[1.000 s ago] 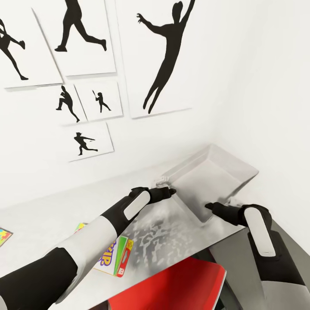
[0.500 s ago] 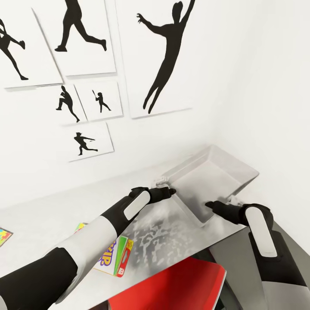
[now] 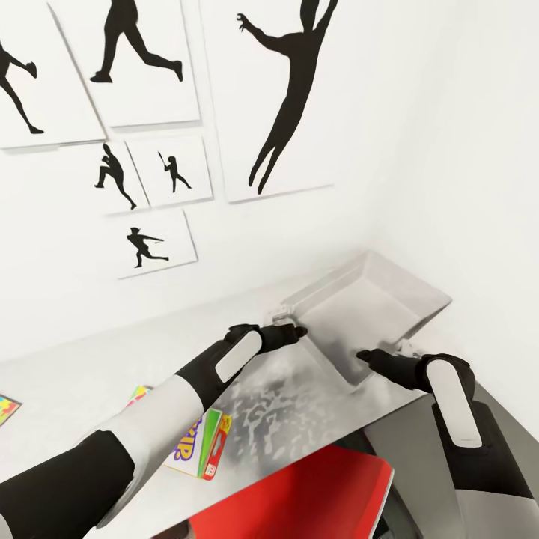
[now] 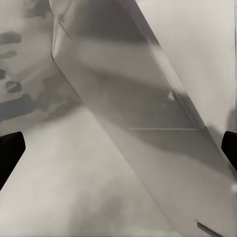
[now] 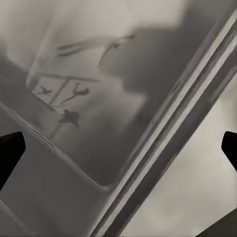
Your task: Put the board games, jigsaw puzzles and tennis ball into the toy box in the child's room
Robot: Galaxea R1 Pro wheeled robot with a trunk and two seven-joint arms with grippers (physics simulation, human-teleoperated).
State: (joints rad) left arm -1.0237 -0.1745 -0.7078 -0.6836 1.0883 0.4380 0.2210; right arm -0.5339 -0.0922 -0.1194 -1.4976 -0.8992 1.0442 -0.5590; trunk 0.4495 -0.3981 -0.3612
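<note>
The toy box [image 3: 374, 307], a translucent grey bin with nothing in it, stands on the table [image 3: 97, 359] in the corner by the walls. My left gripper [image 3: 298, 332] is open at the box's near left corner, and the box wall [image 4: 123, 98] runs between its fingertips [image 4: 10, 150]. My right gripper [image 3: 364, 356] is open at the near right corner, with the rim [image 5: 168, 143] between its fingertips [image 5: 10, 148]. The Skip-Bo board game [image 3: 202, 448] lies under my left forearm. A jigsaw puzzle [image 3: 7, 408] shows at the left edge, and another colourful corner [image 3: 137, 392] peeks out beside my arm.
A red chair seat [image 3: 299, 494] sits just below the table's front edge. The lower dark grey section [image 3: 415, 442] lies under my right arm. White walls with black silhouette pictures [image 3: 288, 97] close in behind and to the right of the box.
The whole picture has shifted a little, so the camera moved. Both grippers stay at the box's near corners; the right one has stayed practically where it was at the rim.
</note>
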